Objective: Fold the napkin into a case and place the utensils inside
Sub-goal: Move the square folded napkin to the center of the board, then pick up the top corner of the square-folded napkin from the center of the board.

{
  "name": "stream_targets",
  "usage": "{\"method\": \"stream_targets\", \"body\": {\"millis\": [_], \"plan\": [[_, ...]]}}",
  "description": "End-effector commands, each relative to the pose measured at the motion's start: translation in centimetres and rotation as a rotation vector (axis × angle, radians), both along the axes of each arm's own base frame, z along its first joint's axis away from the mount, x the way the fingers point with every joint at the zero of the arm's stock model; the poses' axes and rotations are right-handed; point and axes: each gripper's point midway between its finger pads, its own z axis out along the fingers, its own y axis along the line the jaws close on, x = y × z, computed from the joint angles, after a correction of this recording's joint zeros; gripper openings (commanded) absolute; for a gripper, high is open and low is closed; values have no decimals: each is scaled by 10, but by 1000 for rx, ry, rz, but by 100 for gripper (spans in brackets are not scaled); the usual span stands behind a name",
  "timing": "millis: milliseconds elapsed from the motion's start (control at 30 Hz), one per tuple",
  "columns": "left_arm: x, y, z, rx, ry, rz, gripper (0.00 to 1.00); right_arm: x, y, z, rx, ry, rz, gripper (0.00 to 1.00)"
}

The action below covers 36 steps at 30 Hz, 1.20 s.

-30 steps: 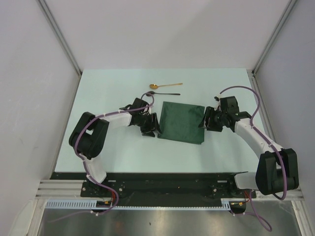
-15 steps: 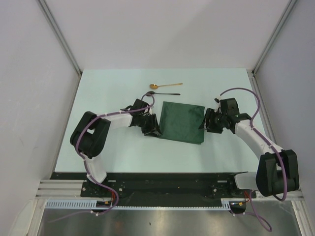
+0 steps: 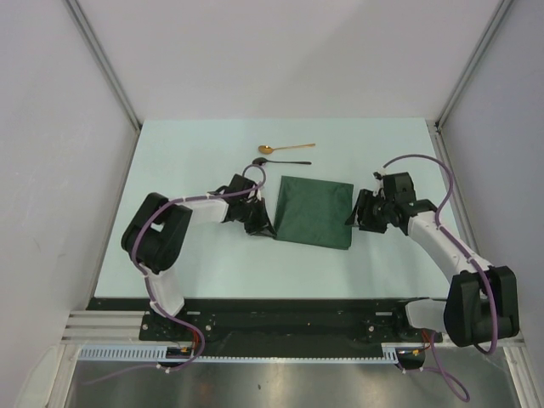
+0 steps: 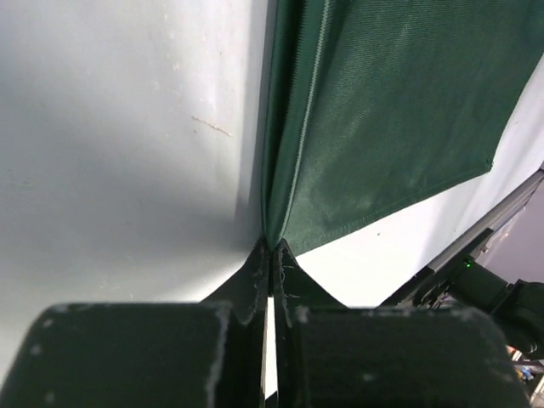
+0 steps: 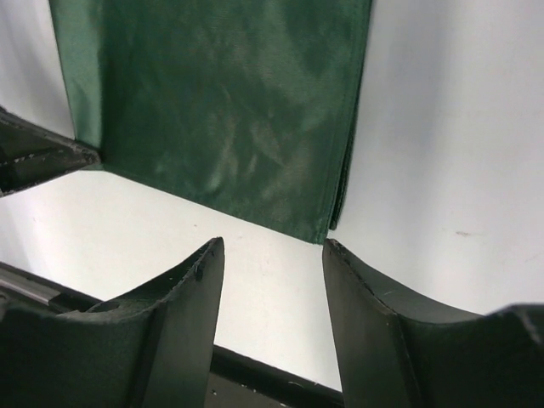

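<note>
The napkin [image 3: 314, 212] lies flat near the middle of the desk [image 3: 187, 170]. The gold spoon [image 3: 285, 149] and the black spoon [image 3: 285, 161] lie side by side between it and the far edge, near the cloth but apart from it. The left tool [image 4: 272, 255] is clamped on the napkin's near-left corner, with its jaws pressed together on the very tip of the cloth. The pictures do not show how many layers are caught. The right tool [image 5: 272, 263] has its jaws apart and stands at the near-right corner, holding nothing. That corner sits just ahead of the gap and closer to one finger than to the other.

- **Slipping:** the left pinch holds little material, so any pull may draw the corner out of the jaws.
- **Wrong layers:** if only the upper layer is caught, lifting would peel the fold open rather than carry the whole cloth. If all layers are caught, no new fold would form.
- **Skewing:** with only one corner held, any travel of the left tool would probably drag and rotate the napkin. The edges would then be out of line for the case.
- **Missed grip:** closing the right tool off-centre may miss the corner or bunch it.
- **Spoons:** a fold swept toward the far edge could knock them out of place.
</note>
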Motion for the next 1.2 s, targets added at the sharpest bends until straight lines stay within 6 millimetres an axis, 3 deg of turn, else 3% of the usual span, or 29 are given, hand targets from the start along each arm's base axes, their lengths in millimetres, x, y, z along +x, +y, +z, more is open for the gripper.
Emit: {"method": "stream_targets", "body": {"millis": [0, 167, 400, 600, 700, 733, 833, 933, 1167], "plan": [[-23, 10, -11, 22, 50, 33, 0, -11, -7, -4, 8, 33, -100, 53], [-45, 18, -7, -11, 69, 76, 0, -38, 2, -23, 8, 113, -126, 50], [-92, 44, -9, -21, 86, 127, 0, -67, 23, -28, 17, 137, -89, 45], [-97, 47, -7, -28, 79, 138, 1, -68, 39, -37, 45, 155, -65, 37], [-97, 44, -4, -47, 77, 133, 16, -66, 48, -42, 57, 164, -48, 36], [-97, 45, -2, -49, 76, 137, 27, -66, 49, -44, 57, 169, -44, 36], [-96, 48, 5, -40, 45, 136, 44, -63, 50, -52, 50, 179, -42, 37], [-94, 52, 13, -19, 10, 133, 50, -62, 50, -60, 40, 197, -35, 38], [-92, 64, 21, 37, -42, 137, 50, -61, 50, -67, 44, 211, -29, 37]]}}
